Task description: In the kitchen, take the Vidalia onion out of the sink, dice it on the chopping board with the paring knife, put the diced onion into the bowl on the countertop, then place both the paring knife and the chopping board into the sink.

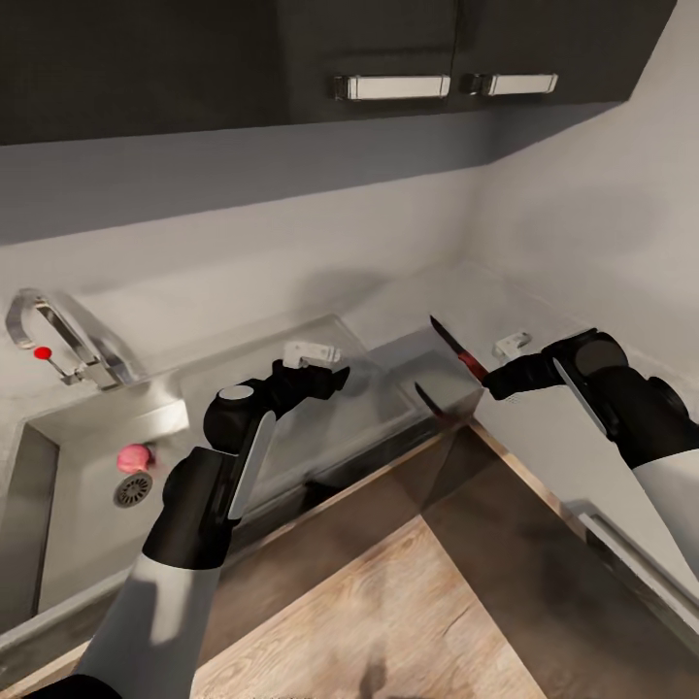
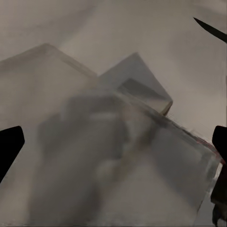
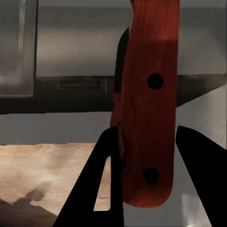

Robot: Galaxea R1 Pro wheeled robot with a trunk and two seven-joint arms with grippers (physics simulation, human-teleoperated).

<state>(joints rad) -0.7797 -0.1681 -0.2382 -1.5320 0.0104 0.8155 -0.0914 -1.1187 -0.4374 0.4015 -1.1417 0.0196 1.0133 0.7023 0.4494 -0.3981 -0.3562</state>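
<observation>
Right gripper [image 1: 497, 377] at 3 o'clock in the head view, clamped on the knife [image 1: 458, 351] by its red handle, dark blade pointing up toward 11 o'clock, clear of the countertop [image 1: 544, 427]. Right wrist view confirms: red handle [image 3: 147, 104] with two dark rivets gripped between the two black fingers [image 3: 106, 189], jaws closed against its sides. Left gripper [image 1: 325, 379] near centre, hovering over the steel drainboard [image 1: 388, 408]; fingers [image 2: 10, 144] well apart in the left wrist view, nothing between them, blurred steel surface beneath and the blade tip [image 2: 210, 29] at 1 o'clock. Onion [image 1: 134, 457] pink and round at 9 o'clock in the head view, lying on the floor of the sink [image 1: 58, 524], touching or just beside the round drain [image 1: 133, 489]. Tap [image 1: 58, 340] with red knob at 10 o'clock behind the basin. Dark wall cabinets [image 1: 291, 58] with two metal handles at 12 o'clock. Wooden floor [image 1: 388, 602] at 6 o'clock. Two small white fittings on the robot's own wrists, one on each gripper, too small to identify.
</observation>
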